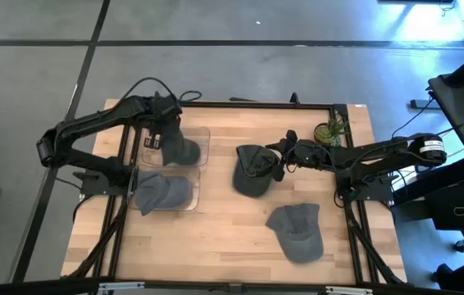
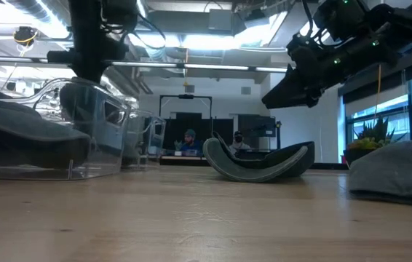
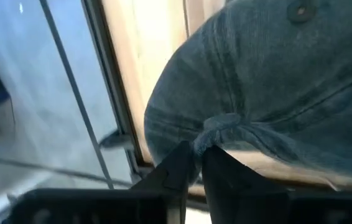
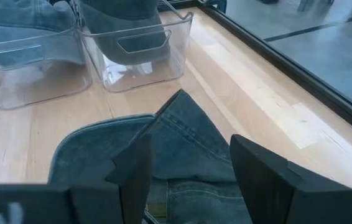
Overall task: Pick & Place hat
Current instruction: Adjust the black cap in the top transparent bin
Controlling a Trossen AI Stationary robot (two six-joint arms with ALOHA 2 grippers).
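A grey-blue denim hat (image 1: 181,152) (image 3: 275,74) is inside the far clear bin (image 1: 202,135) at the table's left, with my left gripper (image 1: 169,135) (image 3: 201,149) shut on it from above. A second hat (image 1: 156,192) lies in the near clear bin (image 1: 191,199). A third hat (image 1: 252,172) (image 2: 260,161) (image 4: 101,149) lies on the table's middle. My right gripper (image 1: 279,162) (image 2: 286,91) (image 4: 191,168) hovers open just above the third hat's right side, without touching it. A fourth hat (image 1: 297,231) (image 2: 395,167) lies on the table at the near right. My left gripper pinches a small bunched fold of the hat's cloth (image 3: 216,124) at the crown's lower edge, between its two fingertips. The fingers slant steeply down into the far bin. The hat hangs below them inside the bin; whether it rests on the bin's floor I cannot tell.
A small potted plant (image 1: 330,129) (image 2: 370,142) stands at the table's far right corner. A dark frame rail (image 1: 257,105) runs along the table's edges. Bare wood (image 1: 216,246) lies between the bins and the fourth hat. People sit far behind the table in the room.
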